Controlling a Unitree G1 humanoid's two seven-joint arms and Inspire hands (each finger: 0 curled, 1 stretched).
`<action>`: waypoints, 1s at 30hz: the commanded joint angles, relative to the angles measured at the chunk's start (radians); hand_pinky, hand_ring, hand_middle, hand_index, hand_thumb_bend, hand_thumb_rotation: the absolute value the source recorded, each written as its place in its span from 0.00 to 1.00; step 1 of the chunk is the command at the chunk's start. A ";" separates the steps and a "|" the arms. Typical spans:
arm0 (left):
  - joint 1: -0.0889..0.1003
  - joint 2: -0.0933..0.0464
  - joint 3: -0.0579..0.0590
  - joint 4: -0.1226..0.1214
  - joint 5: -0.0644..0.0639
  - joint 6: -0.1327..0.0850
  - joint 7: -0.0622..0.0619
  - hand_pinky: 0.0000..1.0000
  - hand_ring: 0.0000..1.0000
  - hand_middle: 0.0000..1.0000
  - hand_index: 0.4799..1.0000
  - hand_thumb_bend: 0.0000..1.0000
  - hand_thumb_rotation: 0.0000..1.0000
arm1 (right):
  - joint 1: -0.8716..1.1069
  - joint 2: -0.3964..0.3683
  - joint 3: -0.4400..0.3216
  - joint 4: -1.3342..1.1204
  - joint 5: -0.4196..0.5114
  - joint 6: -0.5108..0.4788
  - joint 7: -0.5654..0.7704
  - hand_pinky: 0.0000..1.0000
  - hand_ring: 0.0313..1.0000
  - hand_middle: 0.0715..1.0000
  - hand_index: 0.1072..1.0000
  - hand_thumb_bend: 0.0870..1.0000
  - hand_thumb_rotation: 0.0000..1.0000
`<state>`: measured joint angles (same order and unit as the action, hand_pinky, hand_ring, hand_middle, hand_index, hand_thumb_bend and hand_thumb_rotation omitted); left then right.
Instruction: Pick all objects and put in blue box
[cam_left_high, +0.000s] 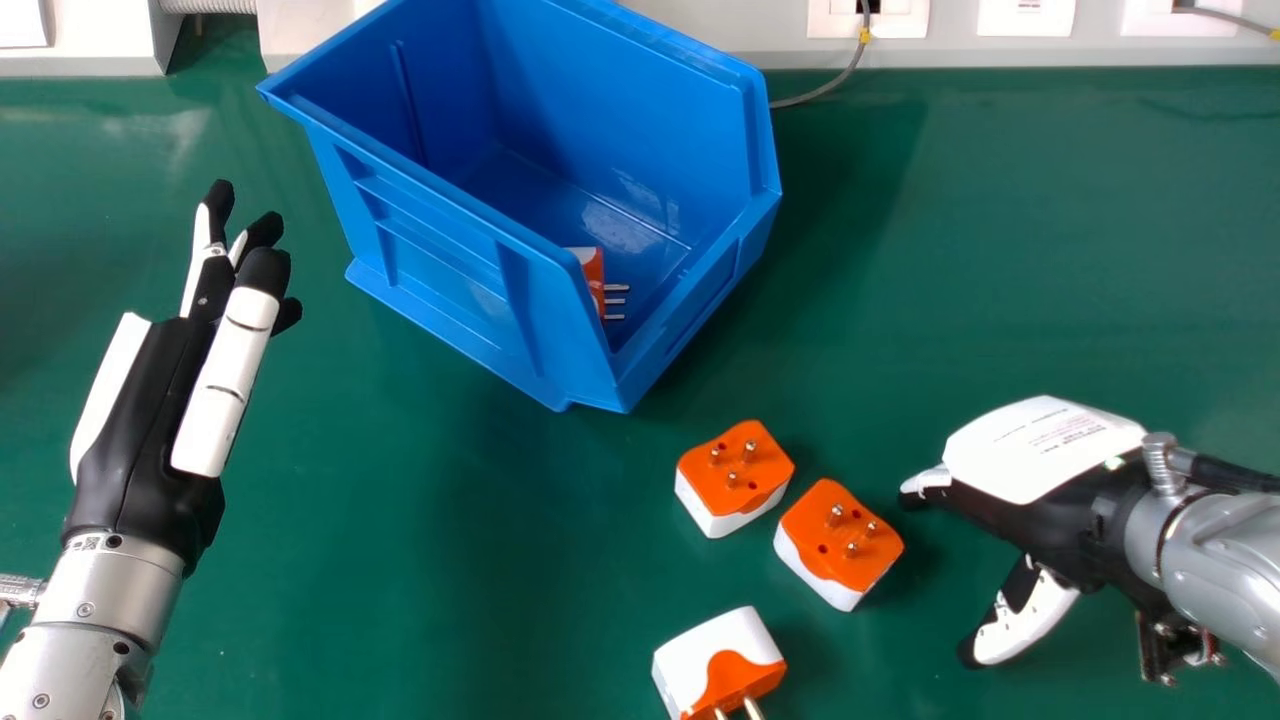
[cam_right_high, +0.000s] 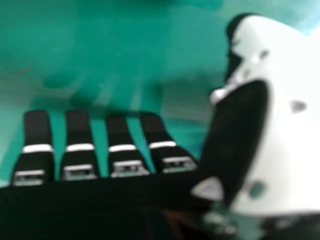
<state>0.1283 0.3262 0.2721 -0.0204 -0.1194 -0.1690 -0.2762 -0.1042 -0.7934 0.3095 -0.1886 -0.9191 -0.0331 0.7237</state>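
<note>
Three blocky orange-and-white plugs (cam_left_high: 735, 472) with metal pins lie on the smooth green worktop (cam_left_high: 400, 560), a fourth plug (cam_left_high: 591, 268) inside the glossy, ribbed blue box (cam_left_high: 440, 225), between the left hand (cam_left_high: 145, 430), fingers (cam_left_high: 228, 370) extended, and the right hand (cam_left_high: 1045, 500), fingers (cam_right_high: 77, 132) and thumb well apart

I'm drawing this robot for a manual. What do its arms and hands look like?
The rounded left forearm and right forearm are silver metal with screws. The black-and-white left hand has black fingertips and a square code at its wrist. The matching right hand has a white printed back plate; a black cable meets its ribbed metal connector.
</note>
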 joint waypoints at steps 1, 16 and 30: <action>-0.010 0.011 0.011 -0.013 -0.011 -0.008 0.000 0.92 0.97 0.99 1.00 0.62 1.00 | 0.008 -0.020 0.014 0.005 -0.009 -0.015 0.015 0.74 0.82 0.87 0.83 0.32 0.40; -0.021 0.013 0.010 -0.001 -0.007 -0.007 -0.003 0.92 0.97 0.99 0.99 0.62 1.00 | 0.046 0.013 -0.047 -0.130 -0.052 0.106 0.009 0.68 0.77 0.84 0.83 0.35 0.44; -0.036 0.013 0.009 0.013 -0.006 -0.009 -0.005 0.92 0.97 0.99 0.99 0.61 1.00 | 0.119 0.088 -0.122 -0.277 -0.058 0.140 -0.113 0.74 0.81 0.87 0.85 0.46 0.41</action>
<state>0.1095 0.3275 0.2748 -0.0050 -0.1191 -0.1630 -0.2825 0.0196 -0.7087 0.2190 -0.4341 -0.9806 0.1144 0.6356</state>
